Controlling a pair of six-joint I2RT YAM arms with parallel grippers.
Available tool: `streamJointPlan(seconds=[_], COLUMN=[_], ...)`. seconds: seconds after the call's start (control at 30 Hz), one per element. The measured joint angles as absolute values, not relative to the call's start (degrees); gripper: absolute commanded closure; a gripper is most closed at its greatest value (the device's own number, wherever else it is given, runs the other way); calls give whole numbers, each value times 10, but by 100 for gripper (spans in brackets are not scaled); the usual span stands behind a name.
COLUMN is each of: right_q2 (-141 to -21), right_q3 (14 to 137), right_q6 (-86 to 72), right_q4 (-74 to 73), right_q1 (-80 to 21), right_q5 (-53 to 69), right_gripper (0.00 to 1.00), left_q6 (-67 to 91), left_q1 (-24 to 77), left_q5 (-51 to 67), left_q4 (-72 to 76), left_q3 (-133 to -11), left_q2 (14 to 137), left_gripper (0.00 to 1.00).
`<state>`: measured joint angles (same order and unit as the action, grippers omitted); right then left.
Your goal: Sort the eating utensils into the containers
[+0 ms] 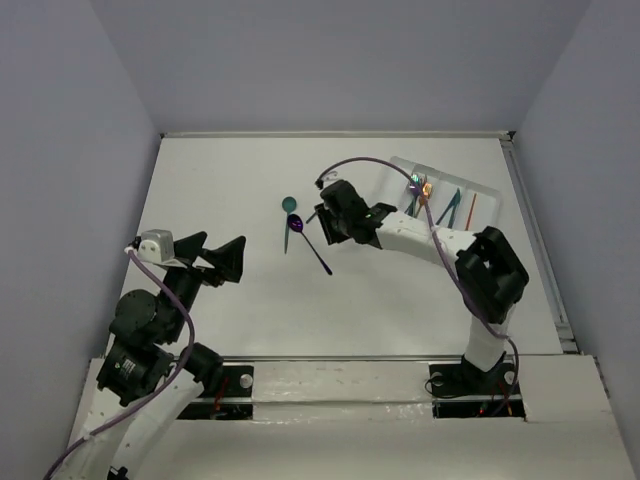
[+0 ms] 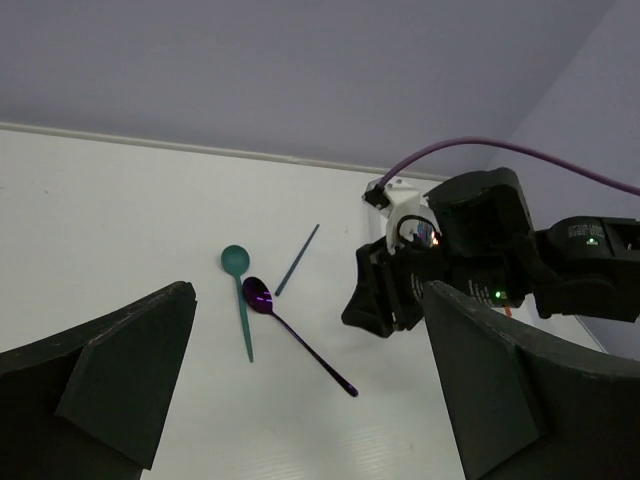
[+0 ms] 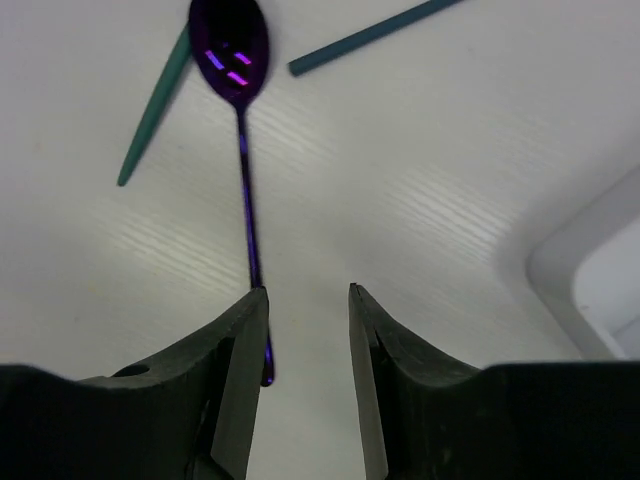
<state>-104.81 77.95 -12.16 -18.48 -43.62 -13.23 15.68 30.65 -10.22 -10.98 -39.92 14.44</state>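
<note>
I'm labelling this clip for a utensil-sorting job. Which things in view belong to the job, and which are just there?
Job:
teal spoon
purple spoon
slim blue utensil
white divided tray
teal utensil and red utensil in the tray

Not the job:
purple cable
white table

Top: overhead, far. Wrists: low, close. All apparently share purple spoon [image 2: 305,345].
</note>
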Motion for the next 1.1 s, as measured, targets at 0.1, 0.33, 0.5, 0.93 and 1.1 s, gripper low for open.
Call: streamJointPlan(seconds=[0.1, 0.33, 0.5, 0.93, 1.1], right_q2=[-1084, -1174, -1227, -1293, -1360], right_q3=[801, 862, 923, 1091, 1160], right_q6=[-119, -116, -118, -199, -232], right_q4=[-188, -209, -235, -260, -281], right_q1=[-472, -499, -499, -455, -420], right_q5=[-128, -122, -144, -228, -243], right_gripper=[49, 46, 40, 29, 29], left_q6=[157, 156, 156, 156, 156], left_q1=[295, 279, 276, 276, 276], left_q5=[-102, -97, -94, -83, -81], left_q4=[-110, -110, -109, -109, -109], left_q3=[-399, -399, -399, -399, -399], left_q2=[149, 153, 153, 152, 152], left_gripper=[1, 1, 1, 1, 1])
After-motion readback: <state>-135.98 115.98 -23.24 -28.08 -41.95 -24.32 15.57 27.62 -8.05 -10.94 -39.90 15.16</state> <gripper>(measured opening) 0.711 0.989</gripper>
